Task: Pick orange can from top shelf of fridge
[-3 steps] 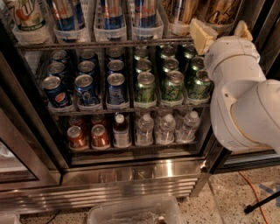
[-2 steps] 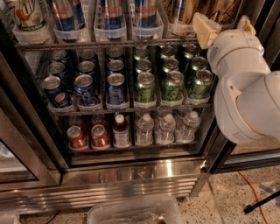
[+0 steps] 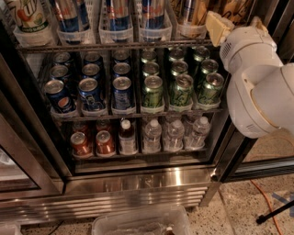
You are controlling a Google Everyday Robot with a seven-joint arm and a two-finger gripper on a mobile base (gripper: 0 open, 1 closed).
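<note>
1. The top shelf (image 3: 115, 46) is a thin grey wire rack across the upper part of the fridge (image 3: 138, 183), whose stainless-steel base lies well below it.
2. On the top shelf stands a row of clear plastic trays (image 3: 118, 35) holding tall slim blue cans (image 3: 118, 9). At the shelf's left end is a white-and-green labelled container (image 3: 27, 16).
3. The gripper (image 3: 237, 23) is just above the top shelf's right end. Its two tan fingers (image 3: 217, 26) are spread apart and closed on nothing.
4. The orange can (image 3: 233, 8) seems to be the gold-brown striped surface above the top shelf's right end, showing between the spread fingers. Most of it is hidden by the gripper and the frame edge, so this is not certain.
5. The white arm (image 3: 264, 92) hangs from the top shelf's right end downward, covering the racks' right edge.
6. On the rack directly below the top shelf, blue Pepsi cans (image 3: 89, 92) fill the left half and green cans (image 3: 181, 89) the right half.
7. Two racks below the top shelf stand, from left to right, reddish-copper cans (image 3: 104, 142), a dark bottle with a white cap (image 3: 126, 137) and clear water bottles (image 3: 174, 134).
8. Far below the top shelf, on the speckled floor (image 3: 239, 211), lie a clear plastic bin (image 3: 138, 222) and an orange cable (image 3: 264, 202).
</note>
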